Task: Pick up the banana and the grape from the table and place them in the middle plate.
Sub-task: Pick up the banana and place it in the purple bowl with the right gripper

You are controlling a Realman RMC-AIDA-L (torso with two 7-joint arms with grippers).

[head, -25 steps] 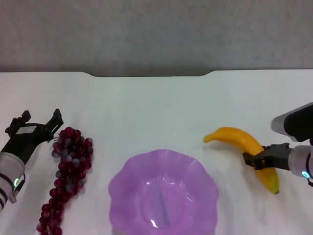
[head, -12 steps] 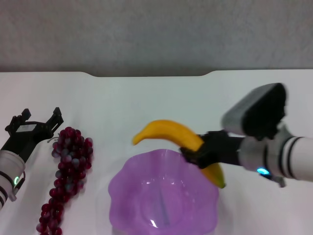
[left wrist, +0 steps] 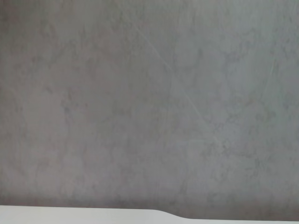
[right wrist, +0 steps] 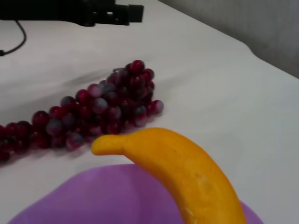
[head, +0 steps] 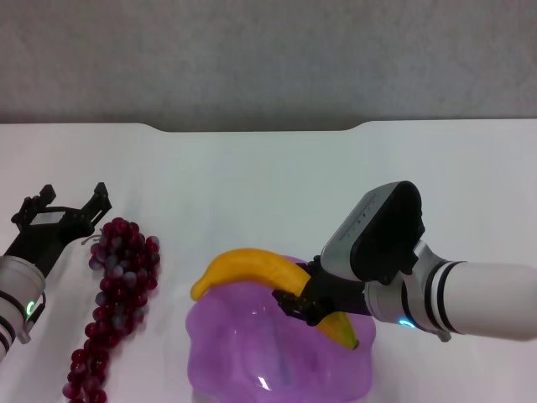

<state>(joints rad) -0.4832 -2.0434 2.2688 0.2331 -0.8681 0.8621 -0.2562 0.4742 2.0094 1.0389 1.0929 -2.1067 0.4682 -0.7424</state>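
So the right gripper (head: 304, 300) is clamped across the middle of the banana (head: 252, 267) and is holding it over the middle plate (head: 252, 353), with the arm reaching in from the robot's right. One end of the banana pokes out past the plate's rim on the side facing the grape (head: 117, 294), and the other end sits lower, over the right part of the dish. I can't tell from the head view whether the fruit is touching the plate or just hanging above it. The right wrist view shows the banana (right wrist: 182, 172) up close with the purple plate (right wrist: 93, 196) right under it and the grape (right wrist: 93, 116) bunch lying on the table (right wrist: 210, 93) beyond. The grape is stretched out on the white table (head: 268, 185) to the left of the plate, near but not touching it. The left gripper (head: 71, 206) is parked just beside the far end of the bunch, fingers spread apart and holding nothing (its own wrist camera only shows a grey wall and a sliver of table edge).
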